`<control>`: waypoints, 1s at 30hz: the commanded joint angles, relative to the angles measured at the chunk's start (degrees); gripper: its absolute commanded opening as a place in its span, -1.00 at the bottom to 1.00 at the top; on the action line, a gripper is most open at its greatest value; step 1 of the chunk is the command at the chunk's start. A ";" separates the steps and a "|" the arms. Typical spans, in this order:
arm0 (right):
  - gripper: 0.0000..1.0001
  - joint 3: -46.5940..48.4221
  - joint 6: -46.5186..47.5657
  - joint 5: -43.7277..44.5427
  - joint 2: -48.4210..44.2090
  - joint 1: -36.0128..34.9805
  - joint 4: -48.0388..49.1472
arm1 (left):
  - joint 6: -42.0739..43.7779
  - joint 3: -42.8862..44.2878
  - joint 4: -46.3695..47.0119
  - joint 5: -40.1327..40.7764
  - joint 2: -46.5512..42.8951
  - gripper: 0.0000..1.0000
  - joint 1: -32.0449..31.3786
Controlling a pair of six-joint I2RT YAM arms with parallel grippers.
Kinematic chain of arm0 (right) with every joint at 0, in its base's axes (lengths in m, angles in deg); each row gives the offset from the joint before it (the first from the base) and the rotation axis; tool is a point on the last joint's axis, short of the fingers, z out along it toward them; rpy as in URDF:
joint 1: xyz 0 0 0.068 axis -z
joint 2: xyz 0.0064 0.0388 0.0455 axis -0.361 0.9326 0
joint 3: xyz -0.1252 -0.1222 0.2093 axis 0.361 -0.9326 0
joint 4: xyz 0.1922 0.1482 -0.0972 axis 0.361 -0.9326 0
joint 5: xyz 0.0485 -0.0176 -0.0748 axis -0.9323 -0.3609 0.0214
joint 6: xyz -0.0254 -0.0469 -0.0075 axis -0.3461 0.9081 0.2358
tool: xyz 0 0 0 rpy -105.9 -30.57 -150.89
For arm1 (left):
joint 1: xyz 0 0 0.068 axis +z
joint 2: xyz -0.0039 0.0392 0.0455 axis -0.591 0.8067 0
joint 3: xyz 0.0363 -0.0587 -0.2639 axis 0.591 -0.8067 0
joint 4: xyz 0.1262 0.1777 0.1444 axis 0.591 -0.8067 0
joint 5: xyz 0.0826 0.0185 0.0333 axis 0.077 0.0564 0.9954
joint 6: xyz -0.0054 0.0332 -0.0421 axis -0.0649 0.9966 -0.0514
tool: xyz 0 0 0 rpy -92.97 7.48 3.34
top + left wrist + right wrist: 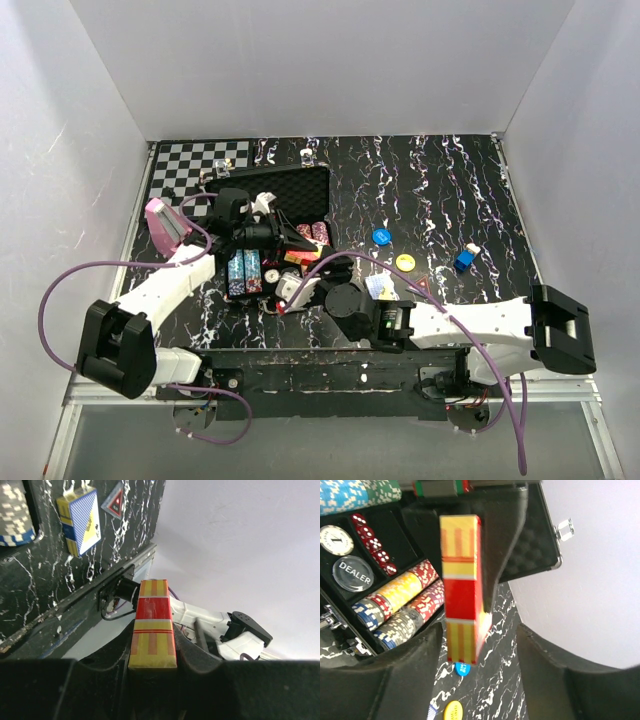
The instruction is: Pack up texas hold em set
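Observation:
The texas hold em set's black case point(290, 190) lies open at the left, its foam lid point(530, 550) raised. Rows of chips point(400, 600), red dice point(372, 542) and a DEALER button point(354, 572) sit inside. My left gripper point(152, 655) is shut on one end of a red and yellow card deck point(152, 625), held above the case's front. My right gripper point(477, 645) stands open around the deck's point(462, 585) other end, with a gap on each side. A blue card deck point(82, 522) lies on the table.
A blue round button point(381, 237), a yellow one point(405, 262) and a small blue cube point(464, 260) lie on the black marbled table to the right of the case. A chessboard point(200, 165) lies at the back left, and a pink object point(165, 225) sits by the left wall.

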 commanded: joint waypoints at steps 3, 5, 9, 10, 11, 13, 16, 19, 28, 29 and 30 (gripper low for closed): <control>0.50 -1.02 -2.92 3.41 -3.67 0.31 5.46 | 8.17 2.58 -1.50 4.20 -4.75 -1.00 5.92; 0.51 -1.37 -5.03 3.23 -4.90 0.31 4.93 | 12.39 3.19 -3.42 7.71 -5.72 -1.00 8.64; 0.52 -2.08 -9.51 2.62 -8.23 0.31 2.30 | 19.60 3.63 -5.01 13.34 -6.08 -1.00 12.60; 0.52 -2.51 -10.13 2.71 -9.02 0.31 2.21 | 21.79 4.07 -5.80 14.66 -5.90 -1.00 13.31; 0.53 -2.87 -10.66 2.88 -9.38 0.31 2.21 | 23.47 4.42 -6.24 16.32 -5.38 -1.00 13.92; 0.54 -3.57 -12.06 3.49 -10.61 0.31 2.21 | 26.98 4.43 -6.34 19.58 -4.59 -1.00 15.42; 0.55 -4.36 -14.70 3.76 -12.02 0.39 1.42 | 29.45 3.11 -2.13 23.27 -4.05 -1.00 15.95; 0.55 -4.98 -16.72 4.29 -12.64 0.40 1.24 | 29.37 1.09 3.31 23.46 -2.57 -1.00 15.95; 0.55 -6.47 -22.26 5.69 -13.78 0.48 0.71 | 29.98 -1.63 8.43 24.77 3.68 -1.00 15.42; 0.55 -6.65 -22.96 5.78 -14.21 0.48 0.62 | 29.99 -1.90 8.78 25.30 4.03 -1.00 15.25; 0.55 -6.91 -23.75 5.78 -14.57 0.48 0.36 | 29.99 -2.42 9.13 25.39 4.21 -1.00 14.99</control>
